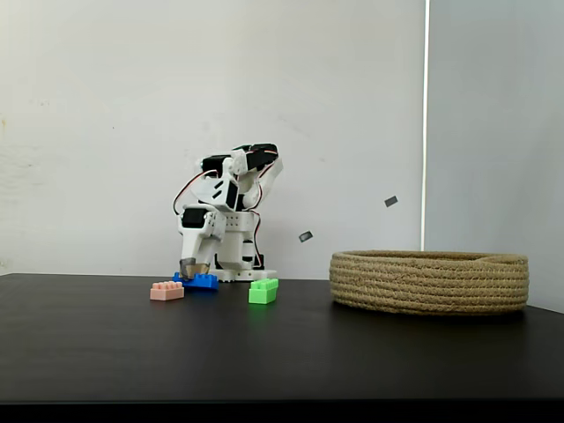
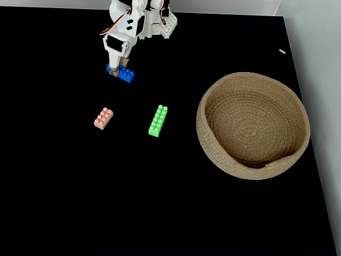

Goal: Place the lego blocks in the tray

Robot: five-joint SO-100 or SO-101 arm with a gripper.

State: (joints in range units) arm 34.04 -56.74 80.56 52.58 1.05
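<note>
Blue lego brick (image 2: 122, 73), upper left of frame: rigid, light, smooth-sided; best gripped across its narrow width. Gripper (image 2: 114, 71) jaws upon it, closure indiscernible.

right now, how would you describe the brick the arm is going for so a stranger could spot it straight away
Start from the white arm at the back edge of the black table, well to the left of the round rope basket in the fixed view from above. Directly under its gripper lies the blue brick. It is the only dark blue one and the nearest to the arm's base; the pink brick and green brick lie farther forward, untouched.
</note>
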